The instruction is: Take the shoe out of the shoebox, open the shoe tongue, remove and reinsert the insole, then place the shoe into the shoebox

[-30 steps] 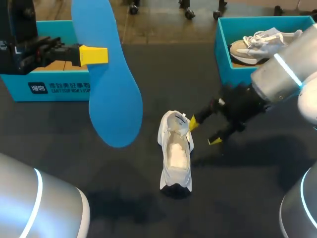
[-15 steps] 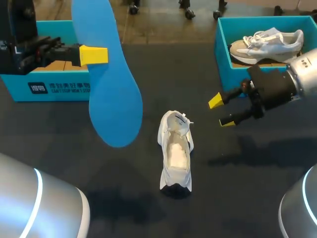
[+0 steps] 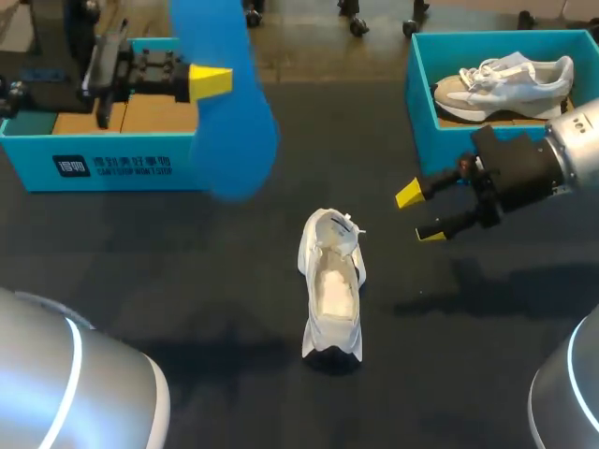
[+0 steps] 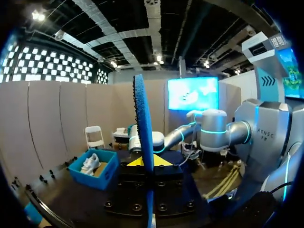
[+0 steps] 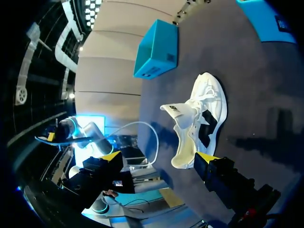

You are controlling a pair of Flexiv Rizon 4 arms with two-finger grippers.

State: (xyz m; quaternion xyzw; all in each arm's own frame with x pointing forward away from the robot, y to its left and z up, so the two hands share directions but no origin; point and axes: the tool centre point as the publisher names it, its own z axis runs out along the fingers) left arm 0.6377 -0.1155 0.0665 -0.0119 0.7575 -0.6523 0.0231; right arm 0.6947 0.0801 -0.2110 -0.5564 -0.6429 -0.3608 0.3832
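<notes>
A white shoe point(image 3: 332, 285) stands on the dark table, tongue pulled up, its inside bare. My left gripper point(image 3: 211, 81) is shut on a blue insole point(image 3: 232, 112), holding it high over the table's back left. In the left wrist view the insole point(image 4: 142, 118) stands edge-on between the yellow tips of the left gripper point(image 4: 148, 161). My right gripper point(image 3: 419, 213) hangs open to the right of the shoe, apart from it. In the right wrist view the shoe point(image 5: 202, 116) lies ahead of the right gripper point(image 5: 159, 156), with nothing between its fingers.
A teal shoebox point(image 3: 112, 168) sits at the back left, under my left arm. A second teal shoebox point(image 3: 421, 103) at the back right holds another pale shoe point(image 3: 505, 79). Dark tabletop surrounds the white shoe.
My right gripper let go of the shoe's tongue area and drew back to the right, open. My left arm shifted right and away with the insole, which now sits higher in view.
</notes>
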